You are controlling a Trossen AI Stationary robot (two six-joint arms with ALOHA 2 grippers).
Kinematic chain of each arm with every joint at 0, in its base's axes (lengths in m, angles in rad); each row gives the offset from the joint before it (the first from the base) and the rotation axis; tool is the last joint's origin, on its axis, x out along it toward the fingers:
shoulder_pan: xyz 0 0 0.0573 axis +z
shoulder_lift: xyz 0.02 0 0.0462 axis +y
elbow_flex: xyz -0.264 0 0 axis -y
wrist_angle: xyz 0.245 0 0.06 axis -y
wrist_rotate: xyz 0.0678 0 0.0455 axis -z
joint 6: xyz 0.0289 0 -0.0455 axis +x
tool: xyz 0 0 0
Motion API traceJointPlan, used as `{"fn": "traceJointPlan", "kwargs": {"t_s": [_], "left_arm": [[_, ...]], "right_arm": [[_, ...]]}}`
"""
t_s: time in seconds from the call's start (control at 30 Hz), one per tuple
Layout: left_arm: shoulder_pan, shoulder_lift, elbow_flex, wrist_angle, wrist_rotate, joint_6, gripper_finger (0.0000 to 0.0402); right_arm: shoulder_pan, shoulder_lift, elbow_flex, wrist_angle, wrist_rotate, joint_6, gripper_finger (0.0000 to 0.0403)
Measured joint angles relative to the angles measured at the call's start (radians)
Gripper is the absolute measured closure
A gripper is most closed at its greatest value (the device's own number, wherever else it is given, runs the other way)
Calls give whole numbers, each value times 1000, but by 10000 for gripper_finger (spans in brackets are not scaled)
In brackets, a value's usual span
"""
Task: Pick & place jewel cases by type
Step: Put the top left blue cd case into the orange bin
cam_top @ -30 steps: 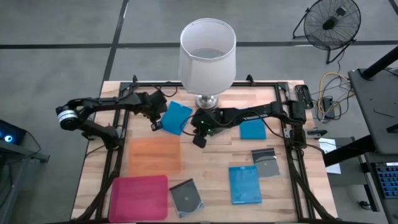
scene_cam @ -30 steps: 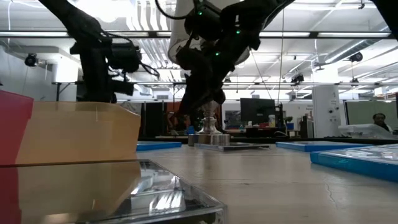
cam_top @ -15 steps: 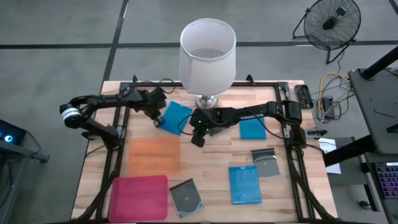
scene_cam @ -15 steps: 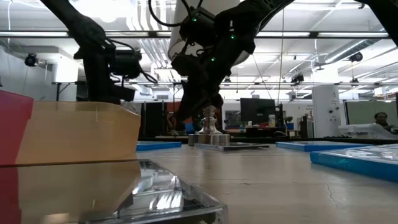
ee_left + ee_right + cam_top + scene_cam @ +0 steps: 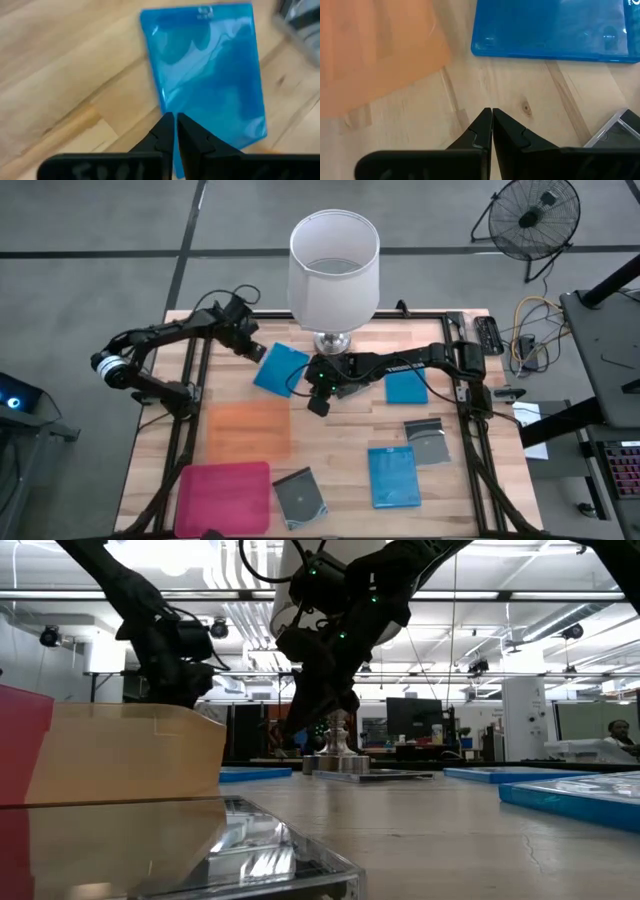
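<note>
My left gripper [image 5: 252, 350] [image 5: 175, 117] is shut and hovers by the far left corner of a blue jewel case [image 5: 282, 368] [image 5: 205, 70], which lies flat on the wood. My right gripper [image 5: 319, 406] [image 5: 492, 112] is shut over bare wood between that case and the orange tray [image 5: 248, 428]. Two more blue cases [image 5: 406, 387] [image 5: 393, 475] and two dark grey-transparent cases [image 5: 300, 498] [image 5: 428, 440] lie flat farther right and nearer. A corner of another clear case [image 5: 615, 131] shows in the right wrist view.
A white lamp [image 5: 333, 270] stands at the table's far middle, its base beside the right arm. The magenta-pink tray [image 5: 223, 496] lies at the near left, in front of the orange tray. Bare wood [image 5: 345, 435] lies between the trays and the right-hand cases.
My left gripper has drawn away from the blue case's left edge toward the table's far edge, rising a little and rolling its wrist; its fingers stay shut. The blue case lies where it was.
</note>
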Motion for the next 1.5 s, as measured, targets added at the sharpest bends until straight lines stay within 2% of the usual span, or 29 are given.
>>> {"fn": "traceJointPlan", "kwargs": {"t_s": [0.17, 0.47, 0.67, 1.03, 1.5], "left_arm": [[38, 0, 0, 47, 105, -69, 340], [39, 21, 0, 67, 100, -70, 205], [39, 95, -1, 67, 100, -89, 150], [39, 209, -2, 75, 107, -88, 138], [38, 230, 0, 93, 165, -84, 138]], "right_arm": [[-1, -1, 0, 0, 1, -3, 394], [-1, -2, 0, 1, 3, -3, 394], [-1, -2, 0, 1, 2, 0, 394], [-11, -2, -1, 0, -13, 3, 394], [-54, -2, -66, 51, -75, 4, 394]]}}
